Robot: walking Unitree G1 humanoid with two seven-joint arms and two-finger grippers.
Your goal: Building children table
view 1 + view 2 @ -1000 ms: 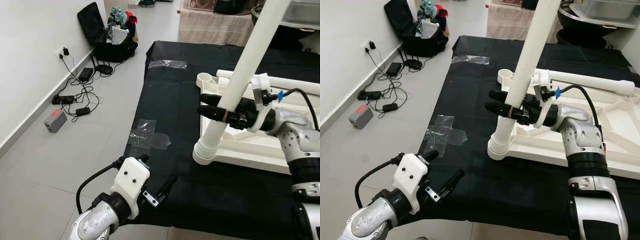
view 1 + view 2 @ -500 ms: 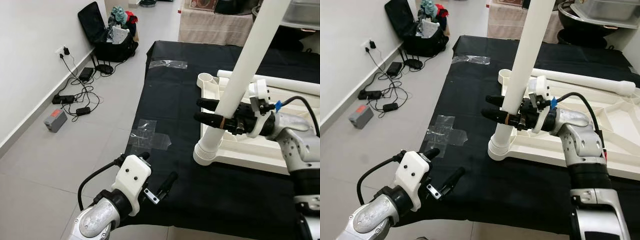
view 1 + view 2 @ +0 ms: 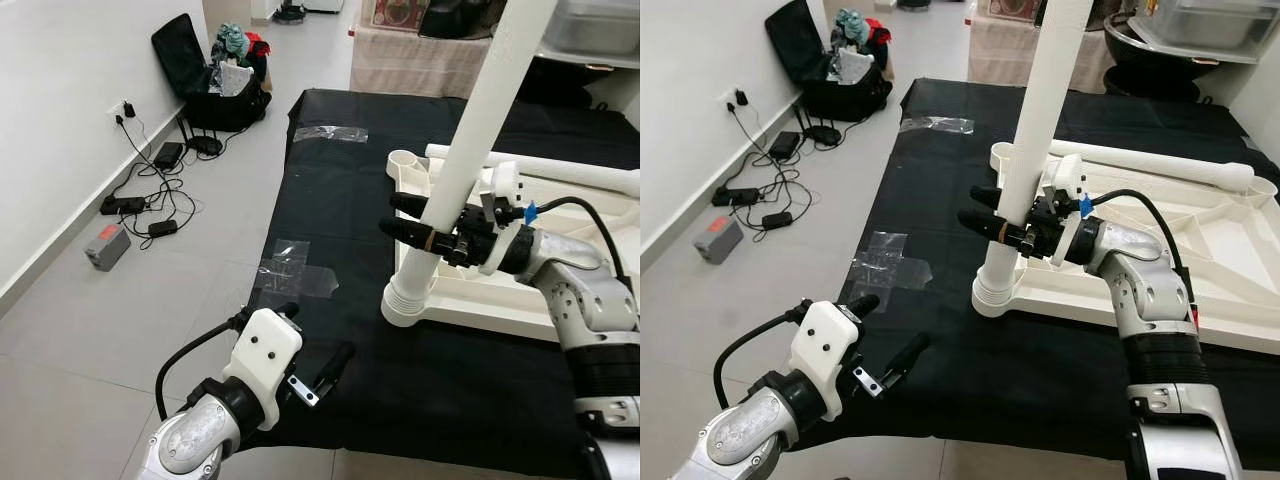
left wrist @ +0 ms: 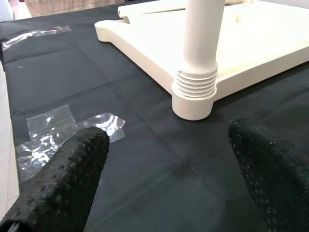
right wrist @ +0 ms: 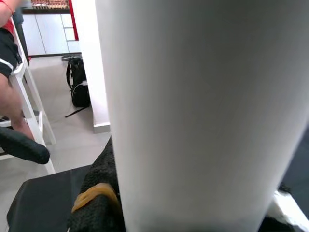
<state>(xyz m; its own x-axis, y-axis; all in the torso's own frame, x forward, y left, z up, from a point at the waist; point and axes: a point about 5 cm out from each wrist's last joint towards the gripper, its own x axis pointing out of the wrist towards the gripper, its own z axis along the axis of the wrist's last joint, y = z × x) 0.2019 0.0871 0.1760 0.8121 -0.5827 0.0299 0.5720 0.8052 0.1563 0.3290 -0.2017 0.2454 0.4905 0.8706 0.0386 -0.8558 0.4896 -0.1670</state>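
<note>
**Table leg held upright in its corner socket**

While the right gripper clasps the white leg a little above its ribbed base, the leg stands nearly upright, leaning slightly, in the near corner socket of the tabletop, which lies upside down on the black cloth. In the left eye view the two black fingers are closed around the tube, one on each side. I judge the grip is low so that the leg can be turned or steadied as it seats in the socket. The left gripper hovers low over the near edge of the cloth, well apart from the leg, its fingers spread and holding nothing; it seems to wait.

In the right eye view a second leg lies along the far side of the tabletop, probably kept near for a later corner. Pieces of clear tape are stuck on the cloth. The floor is of grey tiles, with cables and an open black bag by the white wall.

In the left wrist view the ribbed collar sits in the round corner, between the two open fingertips and beyond them.

In the right wrist view the white tube is very close, with a black finger against it.
</note>
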